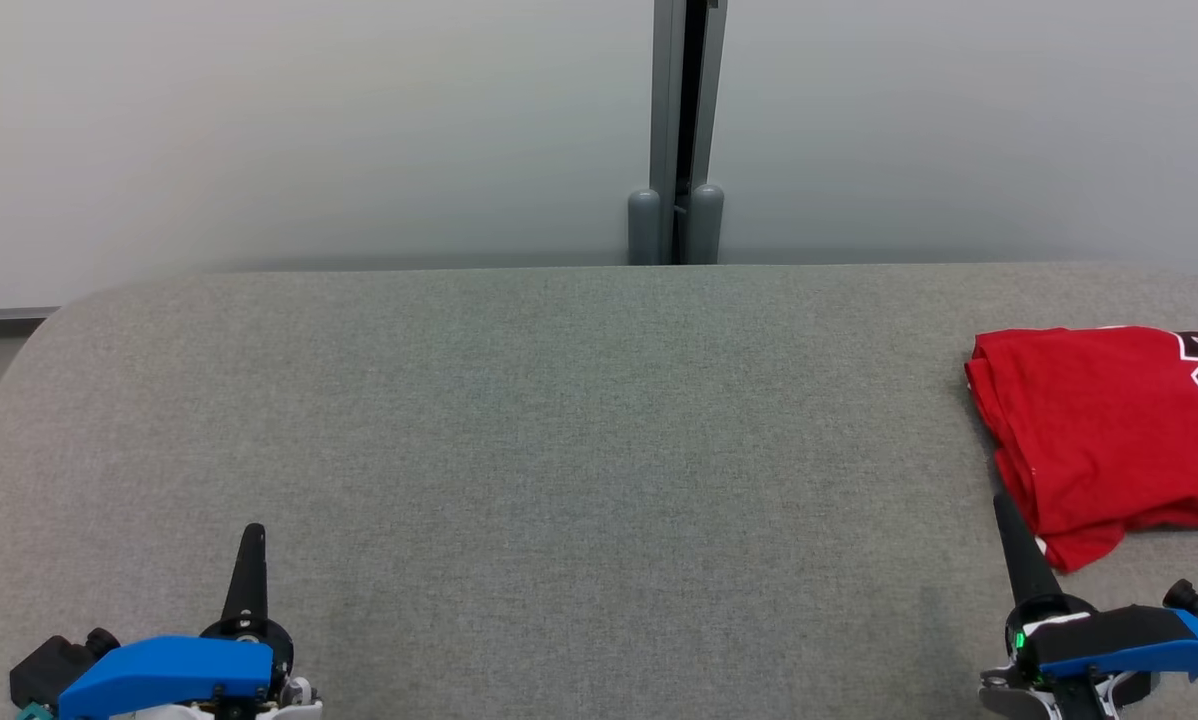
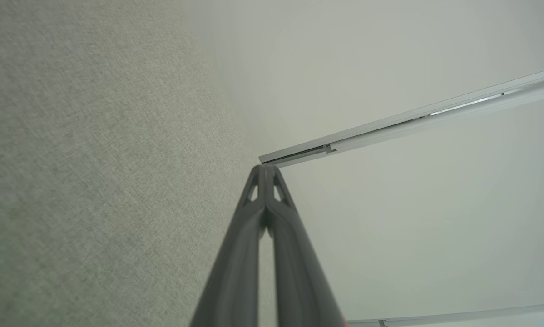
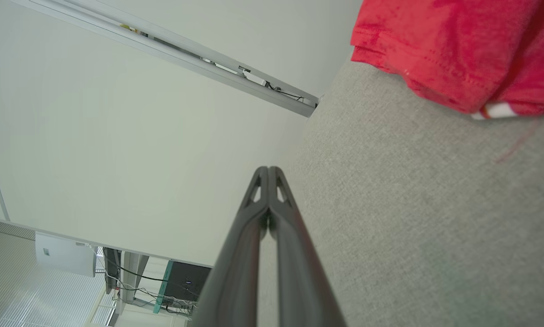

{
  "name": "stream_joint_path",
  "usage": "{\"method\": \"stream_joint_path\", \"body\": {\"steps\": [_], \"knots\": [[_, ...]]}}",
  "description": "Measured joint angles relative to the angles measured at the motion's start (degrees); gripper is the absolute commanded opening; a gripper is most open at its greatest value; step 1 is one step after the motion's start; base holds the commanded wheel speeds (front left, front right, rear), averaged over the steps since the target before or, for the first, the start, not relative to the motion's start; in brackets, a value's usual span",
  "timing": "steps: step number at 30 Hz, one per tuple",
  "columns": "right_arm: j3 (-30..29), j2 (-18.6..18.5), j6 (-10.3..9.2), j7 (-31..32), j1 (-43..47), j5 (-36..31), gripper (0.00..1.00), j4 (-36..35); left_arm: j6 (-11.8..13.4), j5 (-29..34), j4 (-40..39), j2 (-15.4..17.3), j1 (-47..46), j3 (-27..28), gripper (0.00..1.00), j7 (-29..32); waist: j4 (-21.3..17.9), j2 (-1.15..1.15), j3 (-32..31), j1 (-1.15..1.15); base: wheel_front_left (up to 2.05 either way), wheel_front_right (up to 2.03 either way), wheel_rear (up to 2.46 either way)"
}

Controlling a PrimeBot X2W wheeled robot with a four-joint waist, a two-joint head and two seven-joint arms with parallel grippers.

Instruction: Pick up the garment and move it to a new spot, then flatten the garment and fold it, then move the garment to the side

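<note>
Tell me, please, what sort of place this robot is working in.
Probably an office or lab workspace: a grey fabric-covered table against pale partition walls, and cabled equipment beyond.

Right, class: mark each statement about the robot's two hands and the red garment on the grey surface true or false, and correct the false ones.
1. The red garment lies at the right of the grey surface. True.
2. The right hand grips the garment. False: it is shut on nothing, and the garment lies apart from it.
3. The left hand is shut. True.
4. The garment is spread out in one layer. False: it lies folded, with stacked edges showing.
</note>
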Motion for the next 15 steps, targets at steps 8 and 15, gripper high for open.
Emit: {"method": "stream_joint_path", "body": {"steps": [8, 15], "knots": [[-0.4, 0.0, 0.0, 1.1, -0.4, 4.2, 0.0, -0.3, -0.6, -3.3, 0.0, -0.4, -0.7, 0.8, 0.0, 1.1, 0.2, 0.0, 0.0, 0.0, 0.0, 0.0, 0.0], [-0.7, 0.0, 0.0, 1.9, -0.5, 7.7, 0.0, -0.5, -1.1, -6.0, 0.1, -0.7, -1.3, 1.8, 0.0, 1.9, 0.3, 0.0, -0.1, 0.0, 0.0, 0.0, 0.0]]}}
